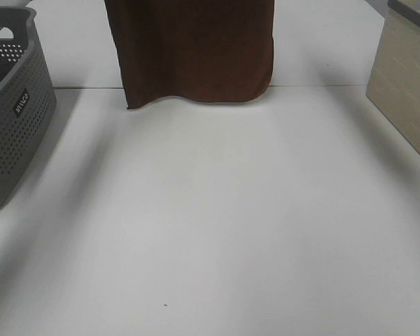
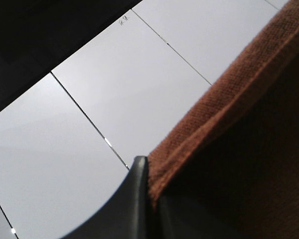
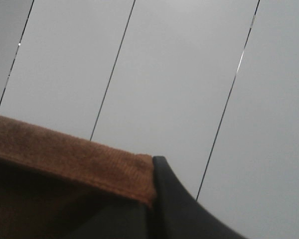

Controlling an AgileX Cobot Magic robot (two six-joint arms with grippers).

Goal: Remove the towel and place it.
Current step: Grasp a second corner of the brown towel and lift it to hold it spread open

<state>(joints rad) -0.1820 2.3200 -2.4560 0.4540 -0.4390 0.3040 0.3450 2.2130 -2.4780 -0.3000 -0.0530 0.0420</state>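
Terry towel (image 1: 196, 49) hangs at the table's (image 1: 210, 231) far edge, hem clamped by left gripper (image 2: 150, 199) and right gripper (image 3: 150, 199). Placing it likely needs both lowering together.

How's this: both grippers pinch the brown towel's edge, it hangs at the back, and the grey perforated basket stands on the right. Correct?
One slip: the exterior high view shows the grey perforated basket on the left. The rest stands: left gripper and right gripper each pinch the brown towel, which hangs at the back.
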